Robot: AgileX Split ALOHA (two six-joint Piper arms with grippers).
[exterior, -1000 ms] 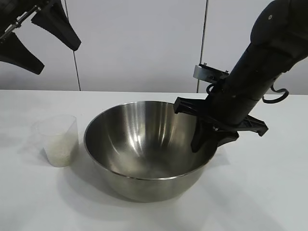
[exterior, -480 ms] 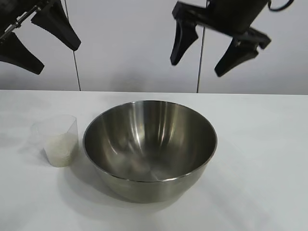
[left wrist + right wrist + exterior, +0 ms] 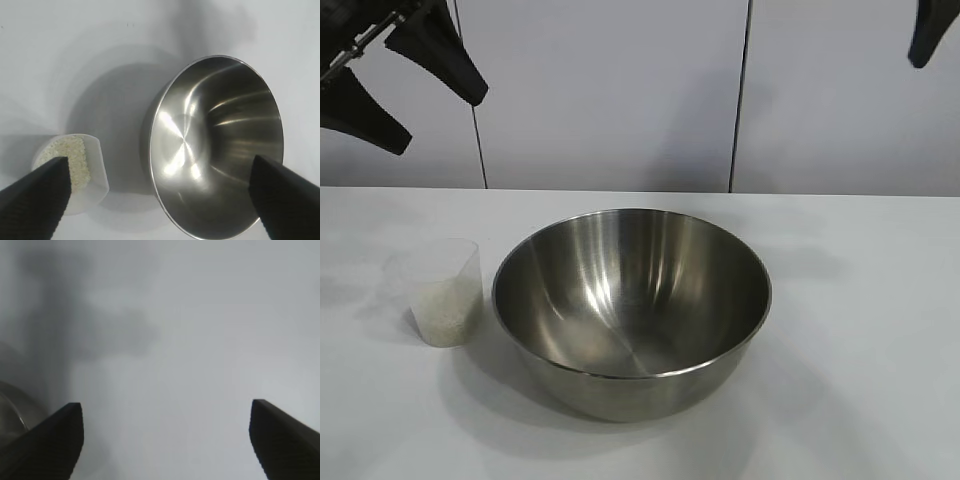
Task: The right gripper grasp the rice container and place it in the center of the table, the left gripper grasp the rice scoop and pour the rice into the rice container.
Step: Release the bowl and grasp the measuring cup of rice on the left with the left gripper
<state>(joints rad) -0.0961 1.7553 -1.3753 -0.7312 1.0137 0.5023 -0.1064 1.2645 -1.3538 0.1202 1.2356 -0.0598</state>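
The rice container (image 3: pixel 630 300), a large shiny steel bowl, stands upright in the middle of the table (image 3: pixel 860 330), and its inside shows only bare steel. To its left, apart from it, stands the rice scoop (image 3: pixel 445 290), a clear plastic cup holding rice (image 3: pixel 448 305). My left gripper (image 3: pixel 442 125) hangs open high above the table's left side. In the left wrist view it (image 3: pixel 159 165) looks down on the scoop (image 3: pixel 82 175), the rice (image 3: pixel 67 160) and the bowl (image 3: pixel 215 145). My right gripper (image 3: pixel 165 407) is open, empty and high up. Only one of its fingers (image 3: pixel 927 35) shows at the exterior view's top right.
White wall panels with dark vertical seams (image 3: pixel 740 100) stand behind the table. Bare tabletop lies to the bowl's right and in front of it. The bowl's rim (image 3: pixel 12 415) shows at the right wrist view's edge.
My right gripper let go of the bowl's right rim, rose, then swung off to the upper right. The bowl stays in the middle. The left arm and the scoop have not moved.
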